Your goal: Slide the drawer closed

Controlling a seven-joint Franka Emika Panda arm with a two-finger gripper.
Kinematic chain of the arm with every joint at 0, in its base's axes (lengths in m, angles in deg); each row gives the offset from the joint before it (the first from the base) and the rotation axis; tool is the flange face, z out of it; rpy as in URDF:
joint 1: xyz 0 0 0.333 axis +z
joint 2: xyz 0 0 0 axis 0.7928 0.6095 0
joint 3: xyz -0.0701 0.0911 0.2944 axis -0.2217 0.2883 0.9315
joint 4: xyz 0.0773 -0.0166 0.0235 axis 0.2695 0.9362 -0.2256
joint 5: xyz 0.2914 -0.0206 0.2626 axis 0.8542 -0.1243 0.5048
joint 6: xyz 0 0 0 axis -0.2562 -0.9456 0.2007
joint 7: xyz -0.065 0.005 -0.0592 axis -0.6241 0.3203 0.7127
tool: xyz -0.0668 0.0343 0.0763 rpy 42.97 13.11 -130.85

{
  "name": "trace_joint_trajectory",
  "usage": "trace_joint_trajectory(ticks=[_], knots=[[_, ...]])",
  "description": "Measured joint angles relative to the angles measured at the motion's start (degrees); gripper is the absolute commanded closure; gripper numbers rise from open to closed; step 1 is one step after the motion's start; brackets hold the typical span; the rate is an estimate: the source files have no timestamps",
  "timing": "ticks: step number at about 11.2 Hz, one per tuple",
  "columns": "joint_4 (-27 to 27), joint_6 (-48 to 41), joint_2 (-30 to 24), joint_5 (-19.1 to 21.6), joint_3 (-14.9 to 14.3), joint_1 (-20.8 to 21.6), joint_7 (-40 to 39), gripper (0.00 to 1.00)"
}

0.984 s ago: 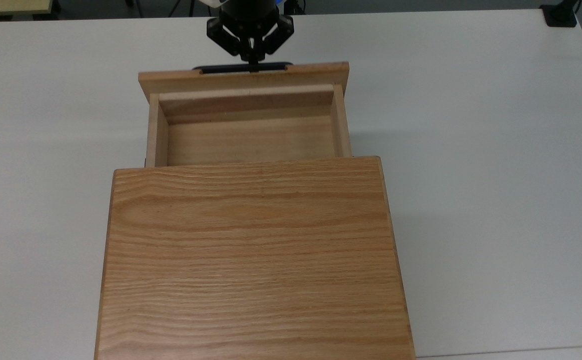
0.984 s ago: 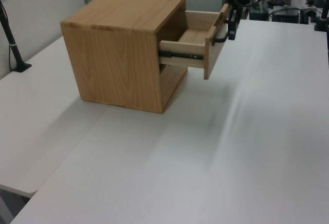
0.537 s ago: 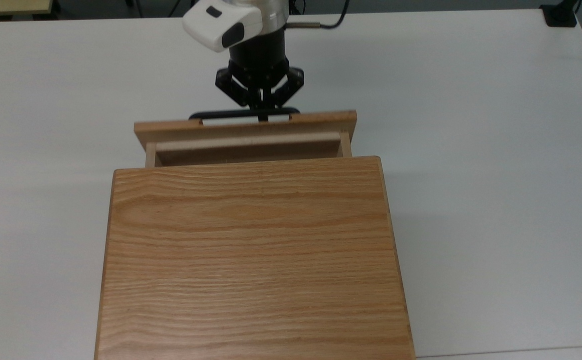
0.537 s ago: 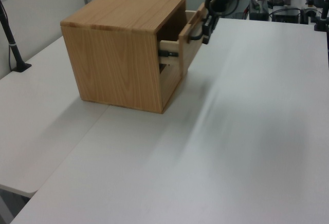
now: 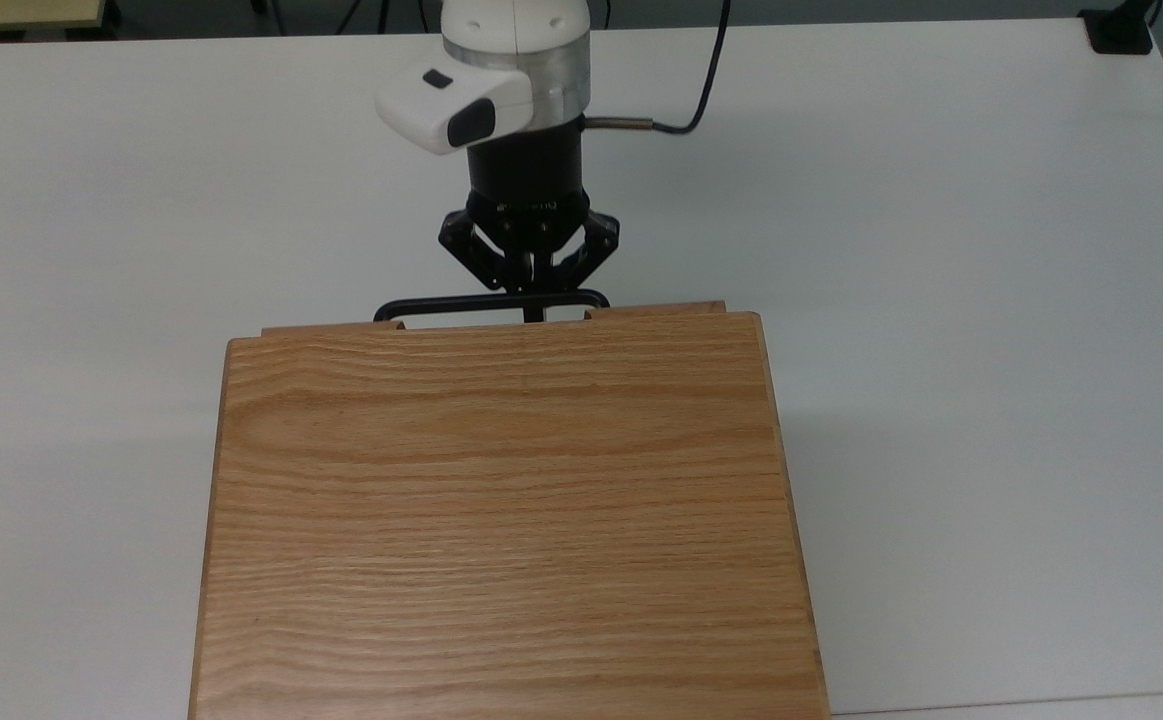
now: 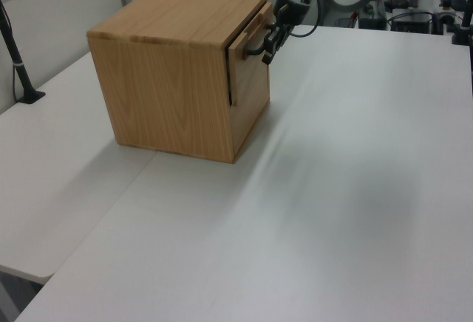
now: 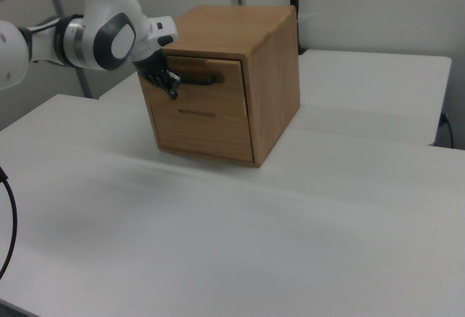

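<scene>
Shallow light-wood drawer with oak front panel [image 7: 200,86] sits almost fully inside the square oak-grain cabinet [image 5: 506,510], in the upper slot, above a second lower front panel [image 7: 205,129]. Top view: just a thin strip of the front panel [image 5: 653,311] projects past the cabinet's top slab. Left view: front panel [image 6: 250,39] stands slightly proud of the cabinet face, narrow dark gap along its edge. Slim black bar handle [image 5: 489,304] runs across the front of the panel; also seen in the right view [image 7: 196,81]. Black two-finger gripper [image 5: 533,300] at the handle, right of the handle's middle in the top view, jaws shut together at the bar and not pinching it; exact contact not resolvable. Gripper [image 6: 267,49] touching the handle in the left view; gripper [image 7: 168,83] at the right view's left end of the handle. White arm link with black wrist section [image 5: 526,160] extends from the top view's upper edge toward the cabinet; black cable [image 5: 706,80] loops off the wrist. Cabinet stands on the white bench [image 5: 991,300]; bench seam visible under the cabinet in the left view [image 6: 133,182]. Black post [image 6: 16,60] at the left view's left edge, foot on the bench.
</scene>
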Motion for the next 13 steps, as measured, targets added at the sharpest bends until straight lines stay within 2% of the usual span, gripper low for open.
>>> trace_joint_trajectory(ticks=[3,6,7,8,9,10,11,12,13], knots=[[-0.89,3.19,2.5,0.0,0.01,0.01,0.82,1.0],[-1.02,4.26,2.7,0.0,0.01,0.0,0.82,1.0],[-0.87,3.94,2.23,0.0,-0.03,-0.09,0.82,0.99],[-0.84,0.34,1.35,0.0,-0.1,-0.46,0.82,0.92],[-0.91,-5.6,0.07,0.0,-0.13,-1.35,0.82,0.78],[-1.0,-12.16,-2.05,0.0,-0.15,-2.98,0.78,0.5],[-1.01,-17.12,-4.21,0.0,-0.16,-4.15,0.18,0.08],[-1.04,-23.56,-6.85,0.0,-0.16,-5.09,-1.57,0.0],[-0.99,-30.04,-9.93,0.0,-0.17,-5.67,-3.34,0.0]])
